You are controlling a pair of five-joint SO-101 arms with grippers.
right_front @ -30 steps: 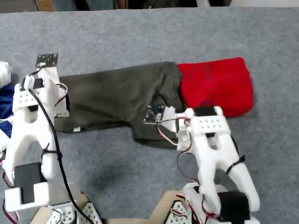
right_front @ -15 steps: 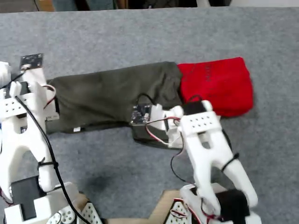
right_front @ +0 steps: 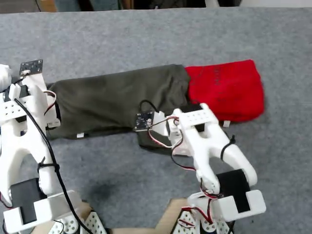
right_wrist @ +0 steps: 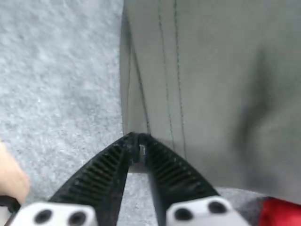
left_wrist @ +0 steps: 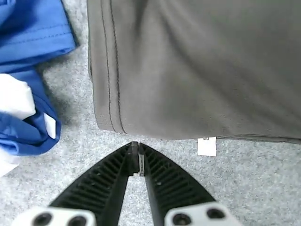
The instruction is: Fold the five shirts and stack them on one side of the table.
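Olive shirt (right_front: 122, 100): lay flat across the middle of the table (right_front: 146, 34), one end touching the folded red shirt (right_front: 226, 90) toward the right edge.
Left gripper (left_wrist: 136, 157): jaws pressed together above bare table just beside the hem, holding nothing.
Right gripper (right_wrist: 137, 150): jaws closed at the near hem corner; it may have nipped cloth, hard to tell.
Risk, uneven lift: with only one side caught, the fold would likely skew.
Risk, drag: pulling could shift the red shirt, or snag the blue shirt (left_wrist: 28, 28) at the left edge.

Left pincer (left_wrist: 136, 160) swung outward, olive shirt (right_front: 117, 97) staying still — right pincer (right_wrist: 138, 150) slid along hem.
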